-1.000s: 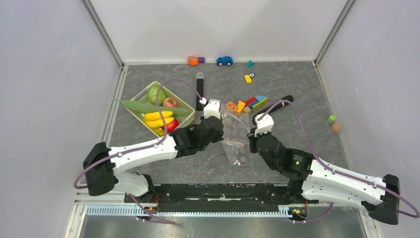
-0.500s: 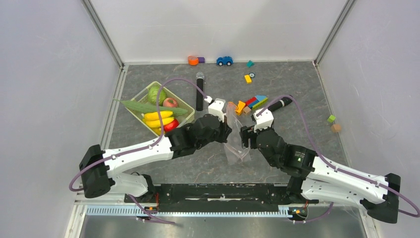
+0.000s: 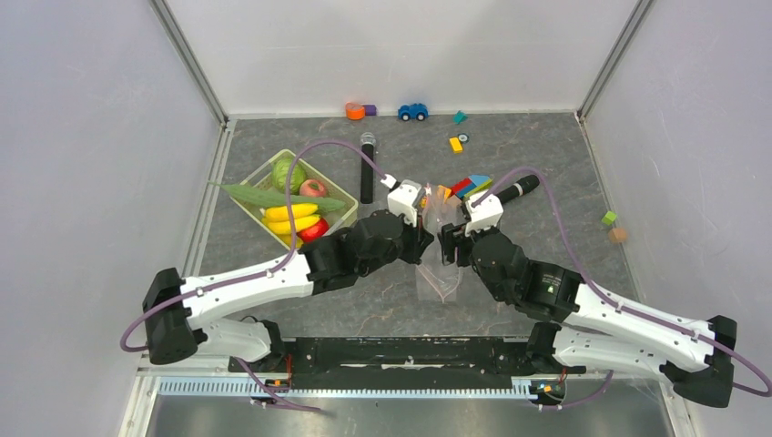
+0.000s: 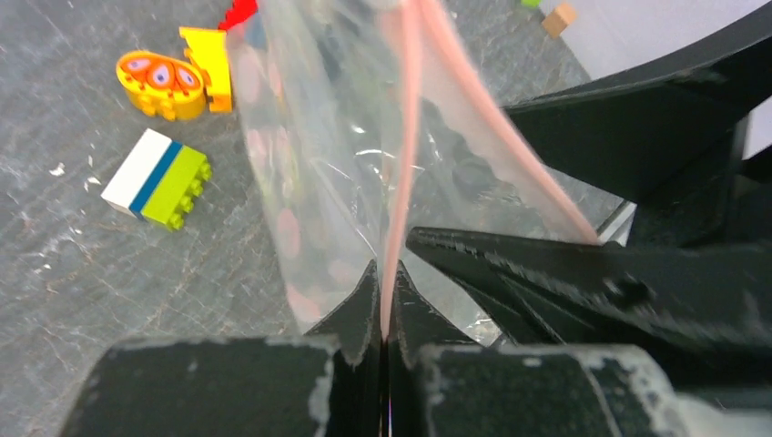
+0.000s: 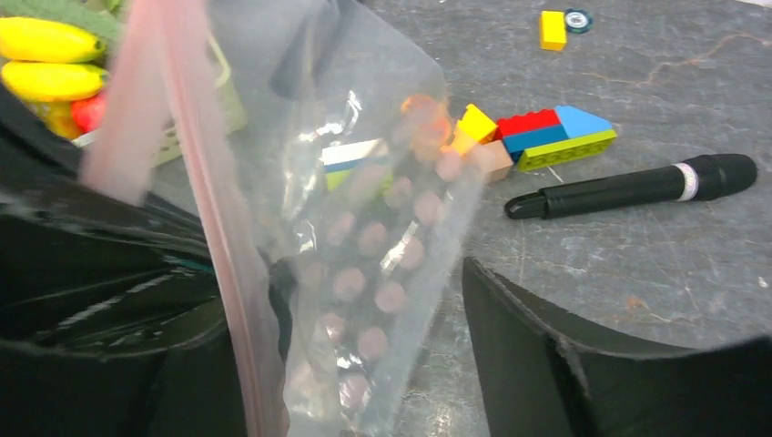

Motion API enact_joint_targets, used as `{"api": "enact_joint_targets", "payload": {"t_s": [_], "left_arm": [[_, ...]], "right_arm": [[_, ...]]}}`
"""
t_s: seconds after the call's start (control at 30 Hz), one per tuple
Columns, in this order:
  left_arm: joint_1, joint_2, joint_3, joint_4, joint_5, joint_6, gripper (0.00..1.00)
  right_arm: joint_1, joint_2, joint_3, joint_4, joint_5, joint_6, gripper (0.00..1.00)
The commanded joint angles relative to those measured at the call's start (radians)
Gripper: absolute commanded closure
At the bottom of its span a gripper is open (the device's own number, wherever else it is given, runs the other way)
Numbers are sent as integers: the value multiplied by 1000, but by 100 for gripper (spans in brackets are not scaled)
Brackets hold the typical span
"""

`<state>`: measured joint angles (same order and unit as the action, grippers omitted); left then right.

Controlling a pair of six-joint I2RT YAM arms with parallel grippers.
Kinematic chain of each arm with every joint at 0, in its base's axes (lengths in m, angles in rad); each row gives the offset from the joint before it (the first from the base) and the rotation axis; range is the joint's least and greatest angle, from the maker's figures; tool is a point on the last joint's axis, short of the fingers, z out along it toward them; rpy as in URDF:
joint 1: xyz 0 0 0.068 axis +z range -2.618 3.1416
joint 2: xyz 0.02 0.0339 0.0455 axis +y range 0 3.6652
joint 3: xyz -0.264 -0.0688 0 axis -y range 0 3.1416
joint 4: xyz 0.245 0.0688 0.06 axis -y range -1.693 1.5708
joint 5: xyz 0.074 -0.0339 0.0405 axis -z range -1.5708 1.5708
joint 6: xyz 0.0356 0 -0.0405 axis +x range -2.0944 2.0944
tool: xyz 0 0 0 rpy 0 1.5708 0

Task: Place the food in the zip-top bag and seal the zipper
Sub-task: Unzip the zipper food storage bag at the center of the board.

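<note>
The zip-top bag (image 3: 438, 266) hangs between both grippers at the table's middle, clear with pink dots. My left gripper (image 4: 389, 269) is shut on its pink zipper (image 4: 407, 137), which runs up from the jaws. My right gripper (image 5: 364, 309) is open, its fingers standing wide on either side of the bag (image 5: 382, 228), with the zipper (image 5: 196, 182) by the left finger. In the top view the left gripper (image 3: 421, 238) and right gripper (image 3: 448, 246) nearly meet. The food (image 3: 293, 208) lies in the pale green basket (image 3: 248, 209); bananas (image 5: 50, 59) show at the right wrist view's corner.
Two black microphones (image 3: 367, 168) (image 3: 514, 191) lie beyond the bag. Coloured building blocks (image 3: 466, 188) and a yellow-orange toy (image 4: 164, 73) sit just behind it, with a white, blue and green block (image 4: 155, 177). A blue toy car (image 3: 412, 111) stands at the back wall.
My right gripper has let go of the bag and opened. Both grippers have drawn together, and the bag, first spread low, now hangs narrow from the left gripper.
</note>
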<state>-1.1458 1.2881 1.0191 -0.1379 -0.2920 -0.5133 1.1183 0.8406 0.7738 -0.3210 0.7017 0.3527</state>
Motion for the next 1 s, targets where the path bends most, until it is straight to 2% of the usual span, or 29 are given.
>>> {"api": "enact_joint_targets", "payload": {"t_s": [0.0,0.17,0.27,0.33,0.4,0.6,0.63,0.73,0.77,0.87,0.97], "left_arm": [[-12,-87,60,62,-69,77,98],[-15,-113,84,62,-66,118,98],[-17,-111,98,47,-78,135,98],[-19,-107,105,25,-102,147,98],[-20,-99,121,-20,-164,155,98],[-23,-79,153,-177,-489,175,97],[-23,-73,153,-200,-552,174,96],[-24,-52,159,-251,-673,162,92],[-23,-44,159,-260,-685,159,90],[-23,-9,162,-262,-666,139,84],[-22,45,153,-214,-544,132,78]], "right_arm": [[0,2,59,-44,138,26,34],[-2,-4,68,-83,227,43,57],[-5,-17,70,-83,247,44,62],[-8,-26,70,-89,273,43,69],[-14,-33,75,-118,315,48,75],[-60,-19,151,-347,387,136,79],[-68,-22,158,-374,387,141,83],[-77,-39,159,-420,378,159,85],[-77,-45,151,-423,368,159,87],[-79,-51,136,-410,322,149,100],[-78,-39,104,-356,234,104,100]]}}
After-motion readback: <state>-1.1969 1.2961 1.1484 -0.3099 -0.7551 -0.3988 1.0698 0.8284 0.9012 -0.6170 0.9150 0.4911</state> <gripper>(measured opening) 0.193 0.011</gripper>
